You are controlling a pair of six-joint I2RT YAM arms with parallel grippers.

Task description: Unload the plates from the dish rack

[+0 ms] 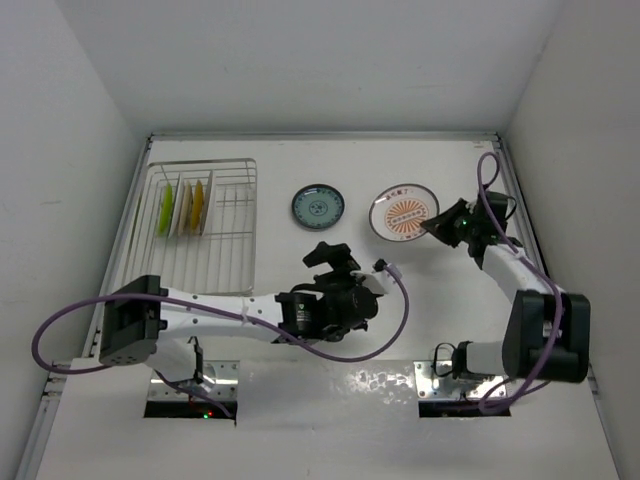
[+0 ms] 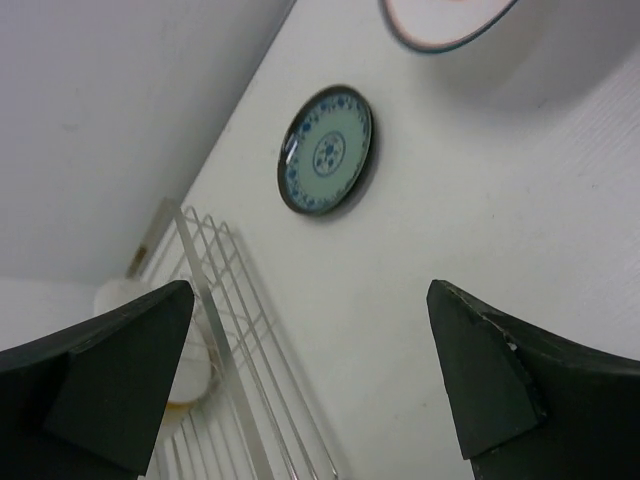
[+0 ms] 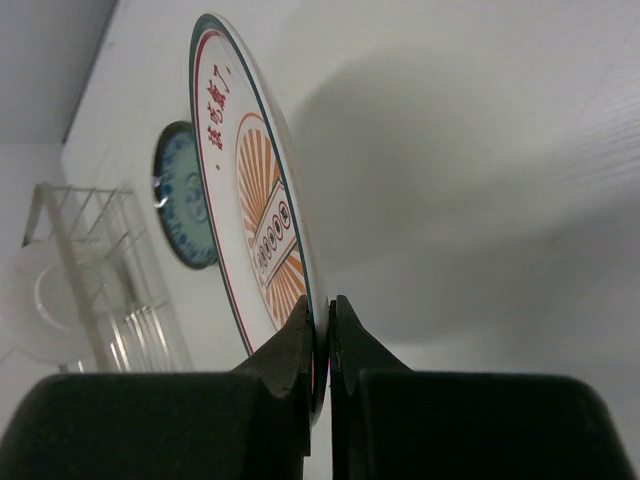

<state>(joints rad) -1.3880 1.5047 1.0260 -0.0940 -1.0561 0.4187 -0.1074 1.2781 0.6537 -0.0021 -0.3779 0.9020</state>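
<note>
The dish rack [image 1: 225, 250] stands at the back left with several plates upright in its slots: lime green [image 1: 164, 212], white [image 1: 183, 210] and yellow-brown [image 1: 198, 206]. A teal-blue plate [image 1: 318, 207] lies flat on the table. My right gripper [image 1: 438, 228] is shut on the rim of a white plate with an orange sunburst and red marks [image 1: 402, 214], shown tilted in the right wrist view [image 3: 250, 200], fingers [image 3: 296, 345] pinching its edge. My left gripper [image 1: 330, 256] is open and empty, in front of the teal plate [image 2: 325, 150] and right of the rack [image 2: 235, 330].
White walls close in the table on three sides. The right part of the rack has bare slots. A purple cable loops round each arm. The teal plate [image 3: 185, 205] and the rack [image 3: 85, 260] show behind the held plate in the right wrist view.
</note>
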